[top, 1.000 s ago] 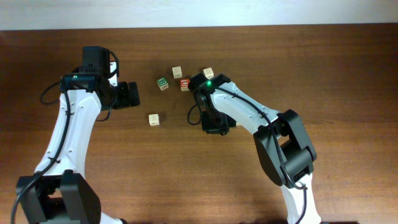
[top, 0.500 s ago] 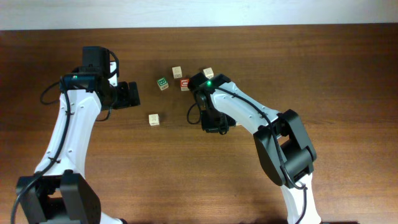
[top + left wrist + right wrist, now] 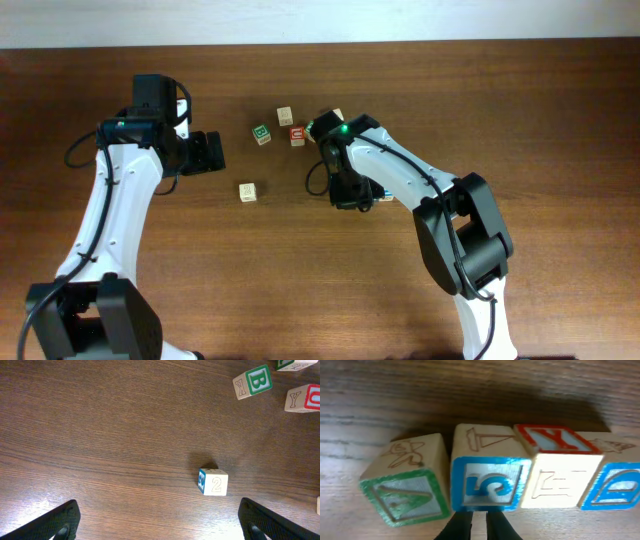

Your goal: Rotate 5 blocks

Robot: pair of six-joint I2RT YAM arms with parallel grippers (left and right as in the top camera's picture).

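Appearing light, rigid and smooth, the blocks (image 3: 405, 497) suit a pinch across opposite faces; the right gripper (image 3: 479, 529) is clenched empty near the blue 5 block (image 3: 487, 485), the left gripper (image 3: 160, 522) released.

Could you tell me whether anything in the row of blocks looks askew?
Yes: in the right wrist view, the green block ending the row is twisted out of line; the blue 5 block beside it sits square.

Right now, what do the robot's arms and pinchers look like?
Both arms are white tubes with black joints. The left arm has a thin black cable looping beside it; the right arm shows a glowing green light. The left gripper and right gripper are black, with slim dark fingers.
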